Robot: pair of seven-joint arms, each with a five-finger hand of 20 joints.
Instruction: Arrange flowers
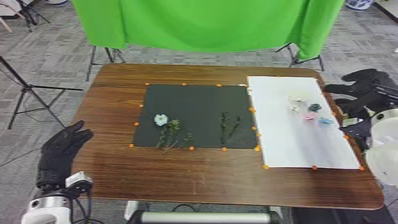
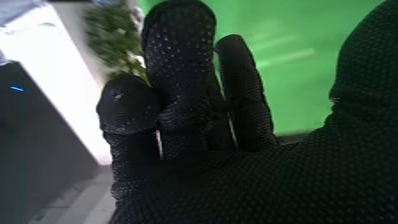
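Flowers (image 1: pixel 314 107) on white sheet (image 1: pixel 306 147), left of right hand (image 1: pixel 365 89), apart

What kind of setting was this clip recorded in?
Probably an indoor robot test or recording space: a green cloth hangs behind the table, a thin black stand is on the floor to the left, and small orange markers edge the white sheet.

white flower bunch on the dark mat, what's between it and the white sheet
Two thin green sprigs on the dark mat, then orange markers along the white sheet's edge, as the head view shows.
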